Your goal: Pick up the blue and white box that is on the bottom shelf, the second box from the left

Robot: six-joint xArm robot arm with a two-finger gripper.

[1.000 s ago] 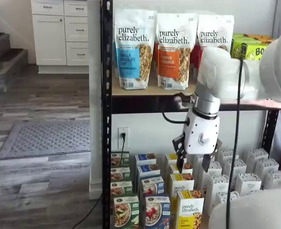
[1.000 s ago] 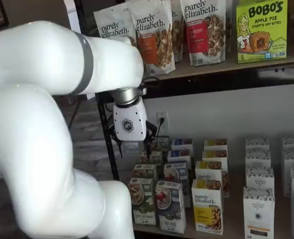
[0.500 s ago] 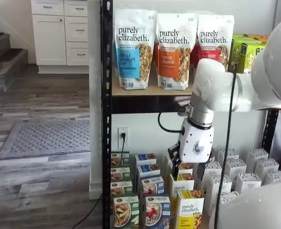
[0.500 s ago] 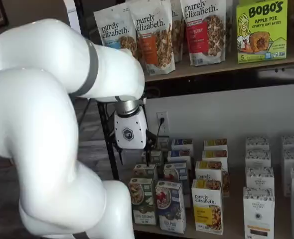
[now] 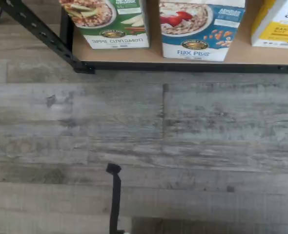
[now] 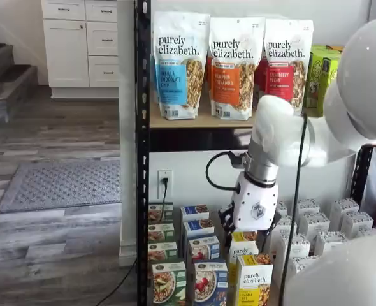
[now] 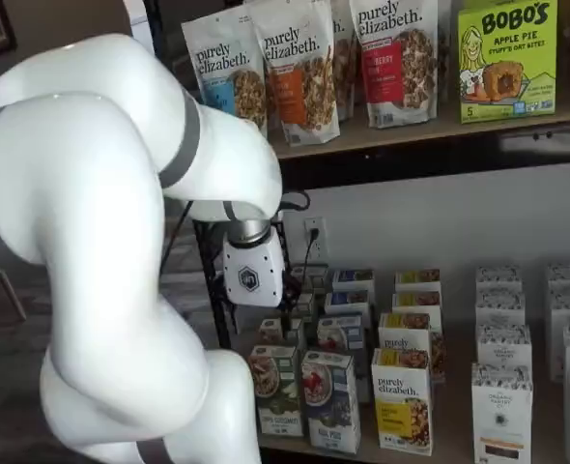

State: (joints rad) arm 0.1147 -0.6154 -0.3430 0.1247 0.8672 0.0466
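Note:
The blue and white box (image 5: 200,27) stands at the front edge of the bottom shelf (image 5: 154,54), between a green-and-white carton (image 5: 112,22) and a yellow-and-white carton (image 5: 280,24). Both shelf views show it at the head of its row (image 6: 210,284) (image 7: 328,396). My gripper (image 6: 252,229) hangs in front of the rack, above the front cartons and apart from them. Its black fingers (image 6: 226,222) stand spread with nothing between them. In a shelf view the gripper (image 7: 258,311) is up and left of the box.
Black rack posts (image 6: 142,191) (image 7: 208,290) stand just left of the cartons. Granola bags (image 6: 178,64) fill the tier above. White cartons (image 7: 502,406) take up the shelf's right side. The wrist view looks onto grey plank floor (image 5: 144,126) before the shelf.
The gripper has come down and shifted a little left in front of the lower shelf, with the white arm swinging lower. Its fingers stay spread.

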